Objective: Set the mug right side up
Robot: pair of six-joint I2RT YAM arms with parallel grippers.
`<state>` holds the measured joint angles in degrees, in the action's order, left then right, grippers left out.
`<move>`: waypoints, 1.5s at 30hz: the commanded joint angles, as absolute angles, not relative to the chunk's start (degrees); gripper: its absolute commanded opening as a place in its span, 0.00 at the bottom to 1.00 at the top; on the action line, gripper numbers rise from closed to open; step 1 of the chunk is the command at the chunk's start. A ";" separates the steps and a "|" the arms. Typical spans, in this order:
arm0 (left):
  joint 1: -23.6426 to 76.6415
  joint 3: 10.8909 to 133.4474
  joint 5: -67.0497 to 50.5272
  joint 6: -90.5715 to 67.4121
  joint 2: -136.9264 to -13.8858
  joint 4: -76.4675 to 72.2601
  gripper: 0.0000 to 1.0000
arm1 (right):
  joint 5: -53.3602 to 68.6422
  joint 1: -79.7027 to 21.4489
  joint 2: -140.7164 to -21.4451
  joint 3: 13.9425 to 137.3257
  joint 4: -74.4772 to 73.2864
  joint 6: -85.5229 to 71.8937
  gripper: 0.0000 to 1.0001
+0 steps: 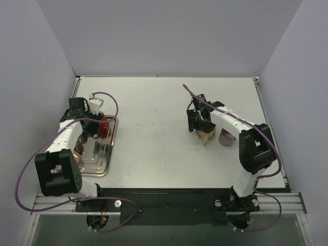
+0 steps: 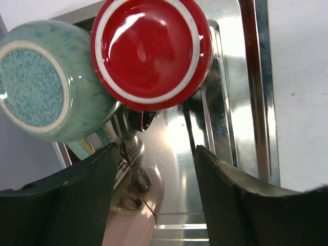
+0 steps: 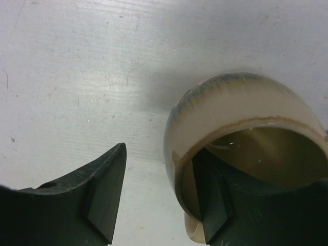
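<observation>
1. Right gripper (image 3: 159, 154): jaws partly open and clamping nothing. One finger (image 3: 212, 200) sits inside the tan glazed ceramic mug (image 3: 230, 113). The other finger is outside the mug, with bare white table (image 3: 77, 77) showing between it and the wall.
2. The mug's mouth faces the right wrist camera, so its brown interior is visible. The rim wall stands between the two fingers. I cannot tell whether the inner finger touches it.
3. Top view: the mug (image 1: 207, 135) is right under the right gripper's (image 1: 201, 124) tips. A greyish-purple dish (image 1: 226, 137) lies just beside it, on the side toward that arm's elbow.
4. Left gripper (image 2: 156, 149): jaws parted and empty, over a shiny steel tray (image 2: 246, 102).
5. Just ahead of its fingertips are two cups, both bottom-up and touching: a red glazed cup (image 2: 151, 51) and a teal speckled cup (image 2: 46, 82).
</observation>
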<state>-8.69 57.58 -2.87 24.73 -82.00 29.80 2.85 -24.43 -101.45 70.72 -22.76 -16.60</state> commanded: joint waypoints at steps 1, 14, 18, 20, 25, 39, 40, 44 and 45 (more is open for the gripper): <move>-9.14 59.76 -4.31 30.32 -86.55 23.38 0.67 | 2.99 -24.79 -94.85 69.70 -25.58 -15.82 0.50; -9.23 59.60 -10.19 28.21 -91.68 22.42 0.53 | 1.32 -25.05 -82.89 64.51 -25.14 -15.56 0.51; -9.32 58.71 -11.34 30.14 -89.91 20.39 0.53 | 1.67 -25.40 -81.83 64.86 -25.57 -15.12 0.51; -9.32 59.32 -11.95 30.85 -91.22 21.09 0.52 | 1.41 -25.49 -81.48 64.78 -25.75 -15.03 0.51; -9.32 61.43 -10.55 29.71 -95.97 22.85 0.20 | 0.18 -25.66 -79.29 63.55 -25.66 -15.03 0.52; -9.67 63.18 -23.80 16.10 -81.93 29.08 0.00 | -7.74 -36.19 -65.67 61.61 -22.96 -17.92 0.70; -9.67 63.72 -27.56 14.43 -81.04 30.92 0.00 | -6.95 -36.99 -64.70 60.39 -21.20 -18.97 0.70; -9.58 67.05 -37.07 10.21 -75.77 34.98 0.00 | -1.95 -42.44 -59.95 54.43 -5.57 -24.41 0.75; -9.49 67.41 -40.74 9.15 -74.02 35.59 0.00 | -0.63 -43.15 -59.51 52.40 2.55 -25.30 0.77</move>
<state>-9.47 61.32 -24.64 15.73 -81.19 34.22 -3.99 -39.81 -62.54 57.74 -16.60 -19.70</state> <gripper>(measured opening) 0.224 0.750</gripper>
